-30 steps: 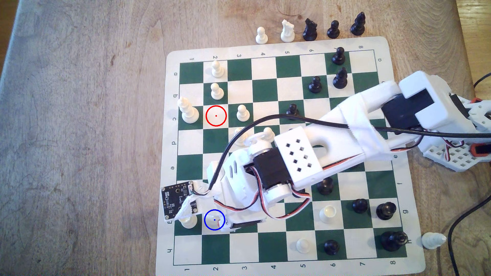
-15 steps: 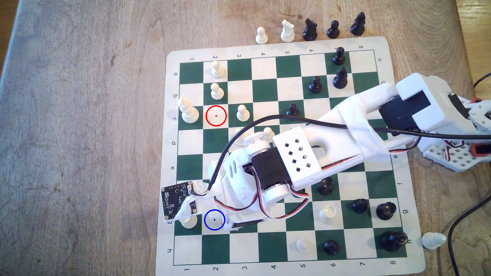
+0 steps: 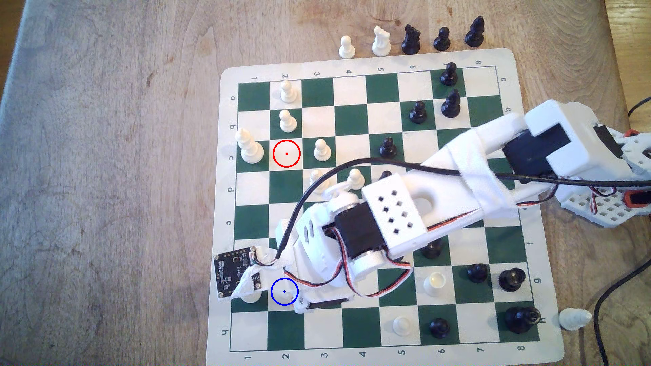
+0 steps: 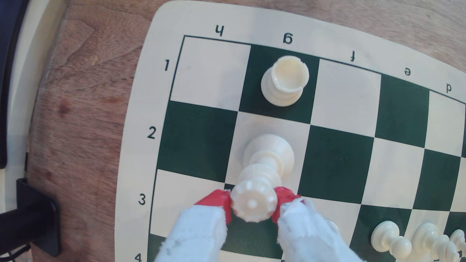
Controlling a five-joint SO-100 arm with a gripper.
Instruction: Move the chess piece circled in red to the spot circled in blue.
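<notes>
My hand (image 4: 252,204) is pinching the chess piece (image 4: 262,171) by its crowned head, one red-tipped finger (image 4: 216,200) pressed against each side of it, with white padding wrapped behind the red tips. The piece is cream-white with a round base and a slim body, and its base sits on the cream square g2 of the chessboard (image 4: 161,30); whether the base is fully down or just above the surface I cannot tell. In the exterior view that same square carries the blue ring (image 3: 284,291), and my wrist and its cables lie just beside the ring on that view's right, with the small black circuit board (image 3: 230,269) sticking out over the board's edge on that view's left. A white rook (image 4: 285,80) with a cupped top stands on the dark square g1, next to the square my piece is on. The red ring (image 3: 286,153) marks the square c2, well apart from my hand. Several black and white pieces stand off the board on the wooden counter (image 3: 105,140).
</notes>
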